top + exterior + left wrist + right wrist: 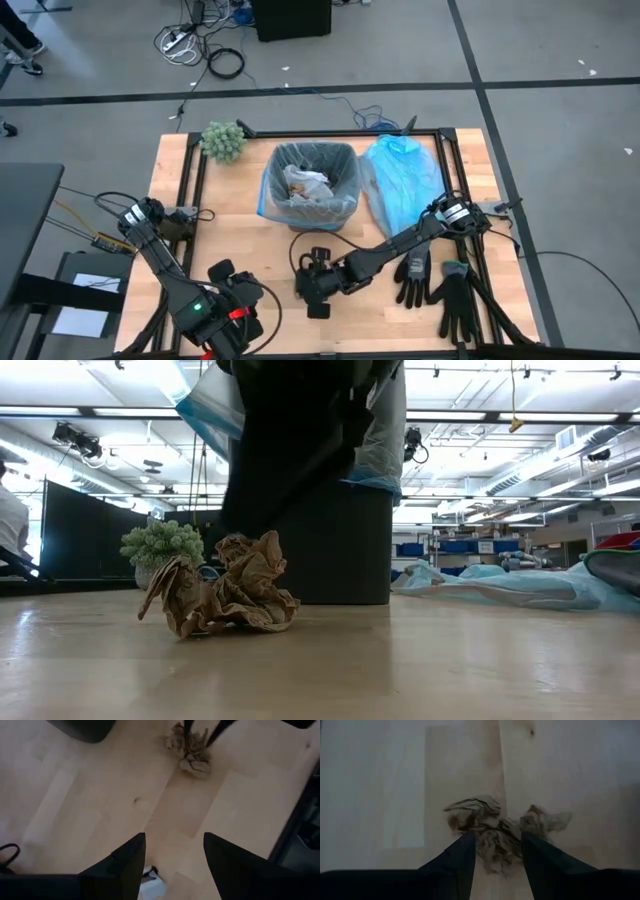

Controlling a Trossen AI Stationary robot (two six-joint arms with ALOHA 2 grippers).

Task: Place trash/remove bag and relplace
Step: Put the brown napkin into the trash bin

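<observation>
On my table (230,205) I see a green fuzzy clump (223,141) at the far left corner. A light-blue plastic bag (402,185) lies just beside the black bin (335,545). Two black gloves (438,285) lie near the right edge.

Lab hall: ceiling strip lights (590,485), floor cables (200,50), framed wooden table (250,290).

The right gripper (497,851) points down at the light wooden table (385,780), and its two dark fingers (459,862) stand apart. Below them lies a crumpled brown paper scrap (495,827), which spreads out past both fingers on each side. The fingers are over the scrap's middle, but if they press it I cannot tell.
</observation>
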